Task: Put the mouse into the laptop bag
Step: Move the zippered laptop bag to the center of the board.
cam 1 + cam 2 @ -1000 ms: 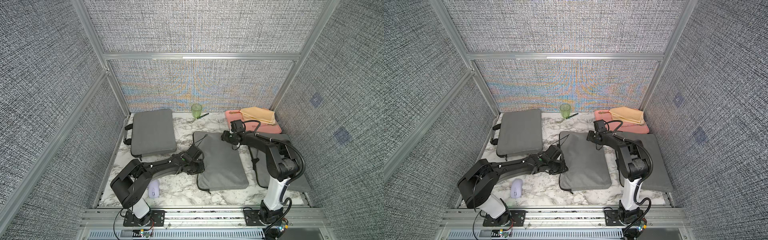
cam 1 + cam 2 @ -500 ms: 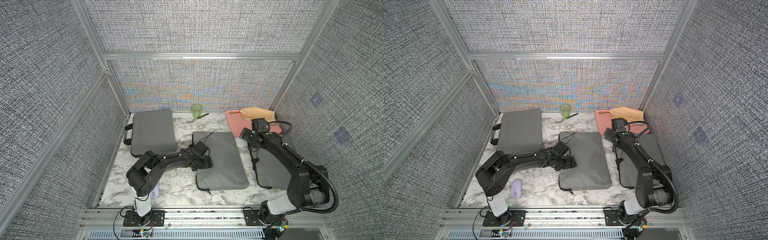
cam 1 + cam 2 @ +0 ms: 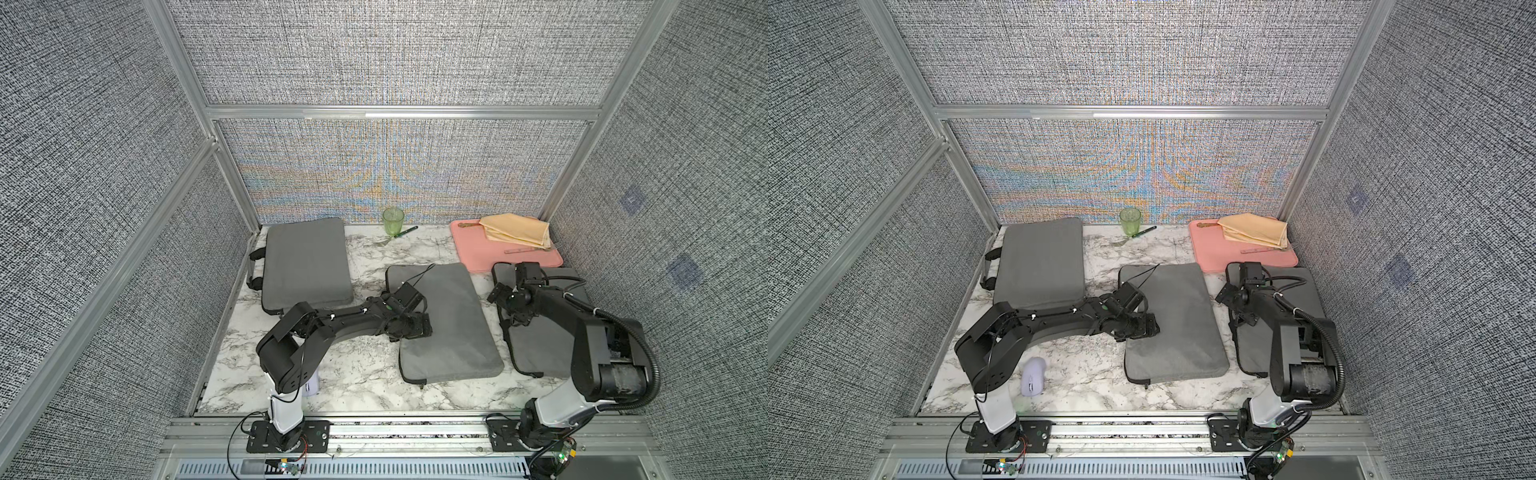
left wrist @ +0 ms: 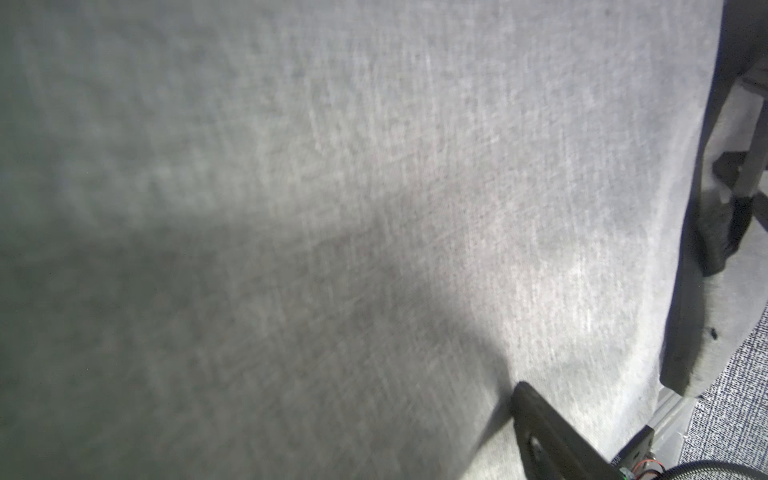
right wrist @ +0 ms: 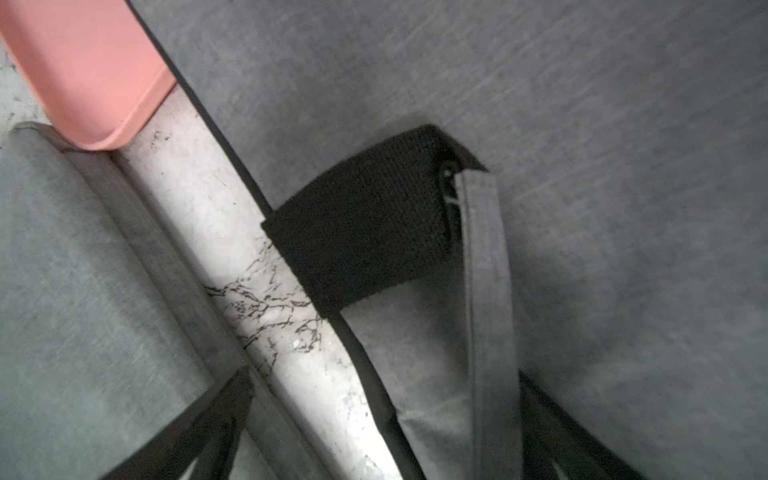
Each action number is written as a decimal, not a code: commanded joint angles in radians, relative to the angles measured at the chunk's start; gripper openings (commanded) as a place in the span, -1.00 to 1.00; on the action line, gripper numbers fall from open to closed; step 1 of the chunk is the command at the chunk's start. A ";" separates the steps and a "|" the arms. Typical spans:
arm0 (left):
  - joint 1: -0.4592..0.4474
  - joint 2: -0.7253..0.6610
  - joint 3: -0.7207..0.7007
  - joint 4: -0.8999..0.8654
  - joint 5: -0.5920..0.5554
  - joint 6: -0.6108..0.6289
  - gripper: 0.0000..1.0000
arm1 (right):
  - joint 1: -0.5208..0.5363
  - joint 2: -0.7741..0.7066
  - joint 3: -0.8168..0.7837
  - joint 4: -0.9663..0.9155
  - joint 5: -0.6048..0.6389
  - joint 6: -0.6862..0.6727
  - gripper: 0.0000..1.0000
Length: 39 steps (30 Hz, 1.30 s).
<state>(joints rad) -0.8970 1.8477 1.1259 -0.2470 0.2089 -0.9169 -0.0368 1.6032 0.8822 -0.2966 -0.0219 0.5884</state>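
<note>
Marble table [image 3: 1092, 376], mouse [image 3: 1033, 376] lying outside laptop bag [image 3: 1177, 332], right hand [image 5: 384, 378] spread, left hand [image 3: 1142, 326] unclear.

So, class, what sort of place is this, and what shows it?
Probably a robot lab test cell: a left arm and right arm bolted to an aluminium rail, grey fabric walls enclosing a marble-look table, staged laptop bags.

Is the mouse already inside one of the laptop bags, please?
No, the mouse lies in the open on the marble table.

lilac mouse [image 3: 1033, 376], flat grey laptop bag [image 3: 1179, 324]
</note>
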 commanded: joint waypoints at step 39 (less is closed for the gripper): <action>0.082 -0.582 -0.132 -0.244 -0.501 0.024 0.99 | 0.332 -0.452 -0.052 -0.332 0.300 0.063 0.85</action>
<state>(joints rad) -0.8288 1.3842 1.0389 -0.3756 -0.0128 -0.8795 0.2665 1.1851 0.8169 -0.5880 0.2272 0.6693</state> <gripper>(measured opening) 0.994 0.914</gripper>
